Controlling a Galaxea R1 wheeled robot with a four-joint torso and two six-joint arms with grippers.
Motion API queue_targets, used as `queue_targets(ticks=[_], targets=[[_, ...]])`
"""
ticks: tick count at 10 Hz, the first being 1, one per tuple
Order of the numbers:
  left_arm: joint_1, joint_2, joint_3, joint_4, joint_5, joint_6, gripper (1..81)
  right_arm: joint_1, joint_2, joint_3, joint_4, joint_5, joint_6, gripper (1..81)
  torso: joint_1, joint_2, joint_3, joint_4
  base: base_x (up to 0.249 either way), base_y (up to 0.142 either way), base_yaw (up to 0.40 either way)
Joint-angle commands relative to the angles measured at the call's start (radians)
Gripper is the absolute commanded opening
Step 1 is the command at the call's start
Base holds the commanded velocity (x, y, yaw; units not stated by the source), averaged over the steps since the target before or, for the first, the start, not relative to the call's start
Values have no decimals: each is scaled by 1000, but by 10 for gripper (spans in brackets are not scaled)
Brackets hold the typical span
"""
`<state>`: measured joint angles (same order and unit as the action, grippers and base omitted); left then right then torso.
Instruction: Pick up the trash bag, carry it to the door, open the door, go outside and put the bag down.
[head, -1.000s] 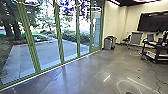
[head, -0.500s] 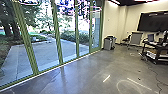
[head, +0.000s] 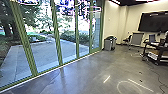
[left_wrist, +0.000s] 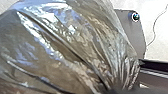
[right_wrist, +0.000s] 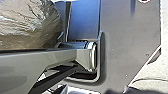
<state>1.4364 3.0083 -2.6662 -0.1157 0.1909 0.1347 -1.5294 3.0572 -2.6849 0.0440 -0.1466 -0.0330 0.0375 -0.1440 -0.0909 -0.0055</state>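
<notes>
The trash bag (left_wrist: 65, 47), translucent and shiny with brownish contents, looms large in the left wrist view. Its plastic draws together into tight folds at my left gripper (left_wrist: 122, 88), which is shut on the gathered neck. Part of the same bag (right_wrist: 27, 25) appears in the right wrist view, beyond the robot's jointed bar. The state of my right gripper cannot be made out. In the head view, green-framed glass panels (head: 45, 53) run along the left side; which of them is the door I cannot tell.
Behind the glass lies a paved yard (head: 37, 56) with bushes and trees. A grey bin (head: 109, 43) stands by the far end of the glass. At the right are a black cart (head: 156, 53) with a laptop, and a cable (head: 160, 77) on the floor.
The head view has shifted slightly as the robot moves; the nearer green frames now appear a little further left. No other change is visible.
</notes>
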Motion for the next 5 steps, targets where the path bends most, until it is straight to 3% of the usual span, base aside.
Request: queue_targets(ticks=[1, 4, 5], targets=[[-63, -1, 3, -4, 65, 10, 10, 51, 13, 13, -4, -62, -8, 811, 0, 0, 0, 0, 135, 0, 0], [-63, -3, 5, -2, 65, 10, 10, 53, 14, 13, -4, -64, -7, 811, 0, 0, 0, 0, 145, 0, 0], [-63, -1, 3, -4, 65, 10, 10, 51, 14, 13, -4, -62, -7, 811, 0, 0, 0, 0, 150, -61, 0]])
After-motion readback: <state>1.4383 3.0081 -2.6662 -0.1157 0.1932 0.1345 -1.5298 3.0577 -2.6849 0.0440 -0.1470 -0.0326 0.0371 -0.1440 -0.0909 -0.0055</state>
